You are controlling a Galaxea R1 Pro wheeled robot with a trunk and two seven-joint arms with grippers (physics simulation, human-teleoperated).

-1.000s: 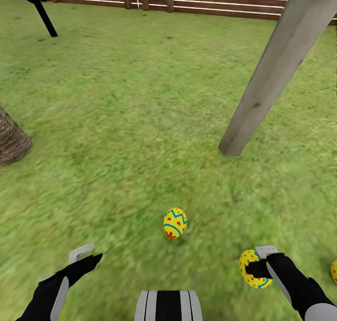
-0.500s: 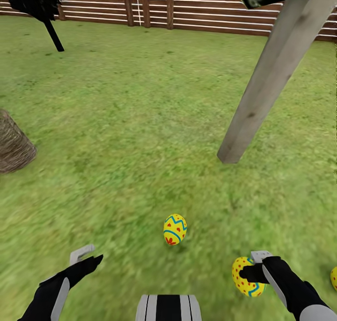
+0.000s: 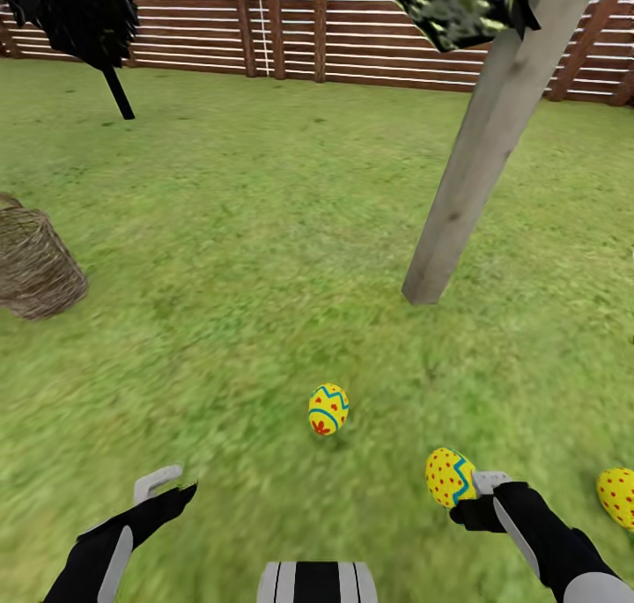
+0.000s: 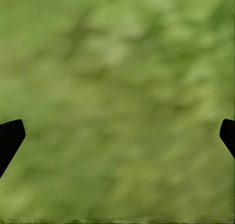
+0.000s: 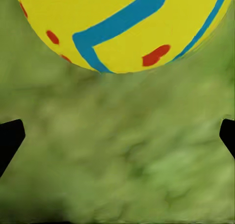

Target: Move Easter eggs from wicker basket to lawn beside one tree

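Three Easter eggs lie on the lawn (image 3: 264, 233) near the base of the tree (image 3: 467, 172), whose pale trunk rises at the right. The middle egg (image 3: 328, 408) rests alone on the grass, nearer than the trunk. A second egg (image 3: 448, 477) sits just beside the right gripper (image 3: 482, 489), ahead of its tips; in the right wrist view this egg (image 5: 122, 28) lies beyond the jaws, which stand wide apart with only grass between them. The third egg (image 3: 616, 496) lies at the far right edge. The left gripper (image 3: 163, 489) hovers over bare grass, jaws wide. The wicker basket (image 3: 35, 264) stands upright at the left, well apart from the eggs. A wooden fence (image 3: 291, 31) closes the far side, with a black tree (image 3: 88, 13) at the far left.
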